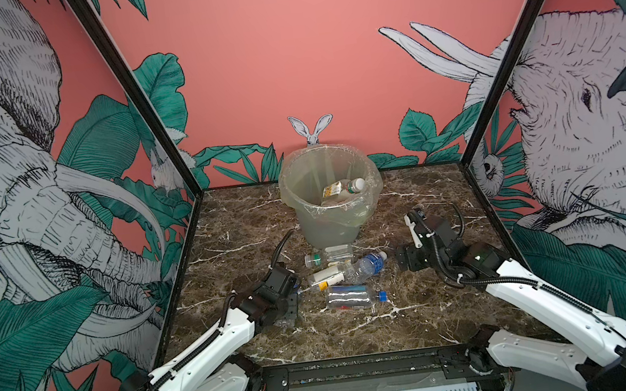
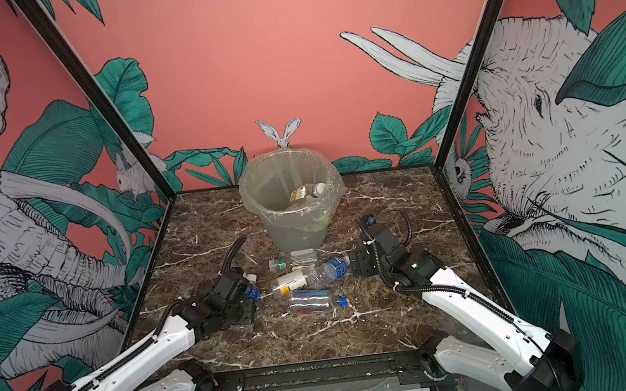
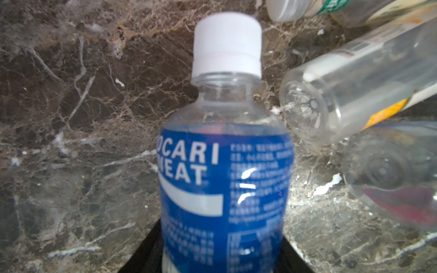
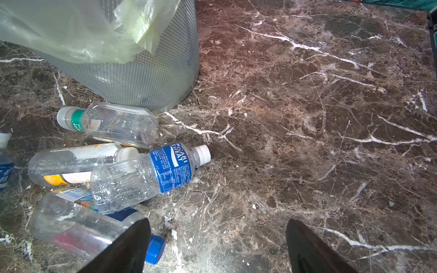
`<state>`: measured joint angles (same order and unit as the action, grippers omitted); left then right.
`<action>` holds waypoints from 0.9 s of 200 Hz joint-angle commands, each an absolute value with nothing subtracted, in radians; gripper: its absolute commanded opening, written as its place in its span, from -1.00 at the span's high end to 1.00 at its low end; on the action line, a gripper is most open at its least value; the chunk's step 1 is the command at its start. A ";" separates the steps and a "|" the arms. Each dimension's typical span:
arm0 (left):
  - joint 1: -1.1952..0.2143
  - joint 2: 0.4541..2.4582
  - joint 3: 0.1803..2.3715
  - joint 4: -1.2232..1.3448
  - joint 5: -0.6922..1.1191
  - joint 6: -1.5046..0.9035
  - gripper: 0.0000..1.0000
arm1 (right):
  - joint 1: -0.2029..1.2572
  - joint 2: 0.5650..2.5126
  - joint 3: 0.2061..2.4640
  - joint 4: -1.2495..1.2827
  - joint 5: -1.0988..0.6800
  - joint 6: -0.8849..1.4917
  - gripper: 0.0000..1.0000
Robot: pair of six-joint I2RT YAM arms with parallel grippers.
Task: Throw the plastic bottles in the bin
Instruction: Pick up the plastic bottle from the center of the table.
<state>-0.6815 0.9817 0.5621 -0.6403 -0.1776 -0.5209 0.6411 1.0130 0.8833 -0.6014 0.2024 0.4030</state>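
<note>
The bin (image 1: 327, 207) stood at the upper centre of the marble tabletop (image 1: 419, 313), lined with a clear bag, with at least one bottle (image 1: 343, 189) lying inside. Directly below it in both top views, four plastic bottles (image 1: 343, 272) lay on their sides in a loose cluster, some touching; the blue-capped bottle (image 4: 89, 227) lay lowest. The left gripper (image 1: 288, 289), at the cluster's left edge, was clenched on a blue-labelled bottle (image 3: 224, 179) with a white cap, which filled the left wrist view. The right gripper (image 4: 217, 245) hovered right of the cluster, jaws spread and holding nothing; one finger (image 4: 127, 248) overlapped the blue-capped bottle in its wrist view.
</note>
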 commanded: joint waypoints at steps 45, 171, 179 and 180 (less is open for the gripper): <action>-0.677 0.829 0.577 -0.617 -0.209 -0.465 -0.04 | 0.643 0.976 0.837 -0.566 0.213 0.440 -0.84; -0.677 0.751 0.777 -0.615 -0.224 -0.326 -0.04 | 0.643 0.983 0.838 -0.534 0.200 0.439 -0.85; -0.677 0.764 0.811 -0.605 -0.223 -0.305 -0.05 | 0.642 0.983 0.838 -0.532 0.199 0.439 -0.85; -0.677 0.765 0.817 -0.604 -0.222 -0.302 -0.05 | 0.643 0.983 0.838 -0.531 0.199 0.439 -0.85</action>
